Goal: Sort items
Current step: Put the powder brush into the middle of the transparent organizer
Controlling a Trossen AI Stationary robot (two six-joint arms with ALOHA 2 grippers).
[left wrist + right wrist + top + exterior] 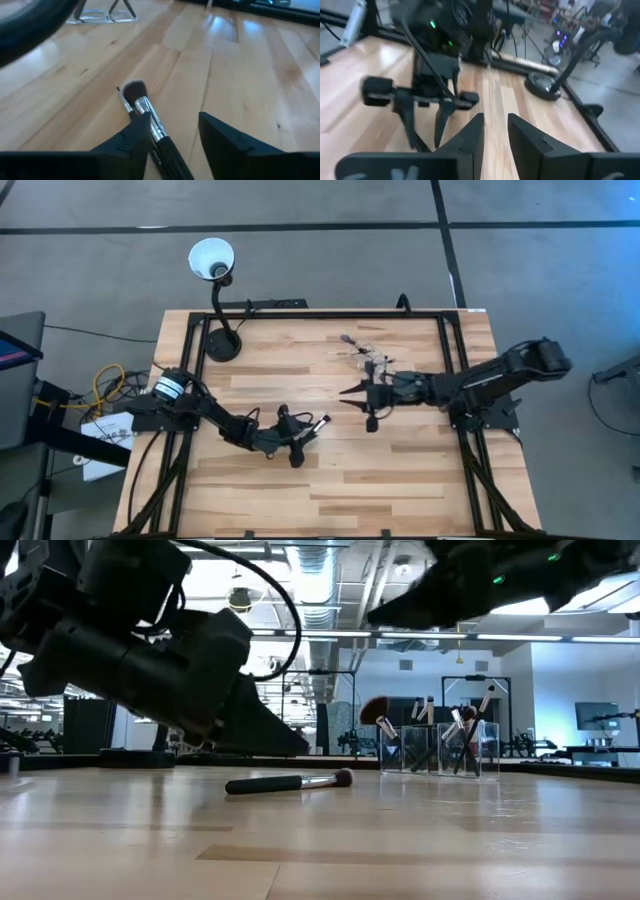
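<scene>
Left gripper (310, 435) low over the pale wooden table (330, 480), fingers (227, 137) spread, straddling a slim dark-handled makeup brush (150, 125) with silver ferrule, lying flat near mid-table, nothing clamped. Further right, toward the far edge, small clear plastic holder (440, 750) standing upright with several more brushes (465, 735) stuck in it. Right gripper (350, 391) hovering just beside that holder, above the wood, fingers (525, 137) parted, carrying nothing.
</scene>
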